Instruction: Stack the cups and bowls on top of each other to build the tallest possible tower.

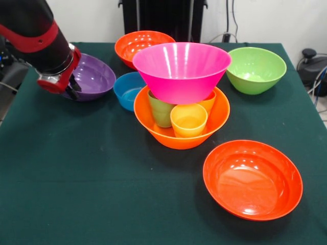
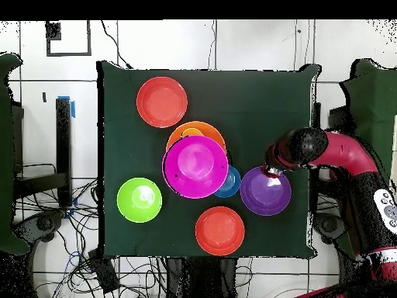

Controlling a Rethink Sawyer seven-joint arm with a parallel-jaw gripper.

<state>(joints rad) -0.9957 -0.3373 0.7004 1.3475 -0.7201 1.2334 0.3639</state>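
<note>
The tower stands mid-tabletop: pink bowl resting on three cups inside the light orange bowl. The blue bowl touches it. The pincer sits at the purple bowl's rim; whether it grips is unclear.

On a dark green cloth-covered table, a large glossy pink plastic bowl sits at mid-frame, covering most of a light orange plastic bowl whose rim shows just above it, and a small blue plastic bowl peeks out at its lower right. A red-orange plastic bowl lies at upper left, a second red-orange one at lower centre, and a lime green plastic bowl at lower left. At right, the red and black robot arm reaches in, its end over the upper rim of a purple plastic bowl.
</note>
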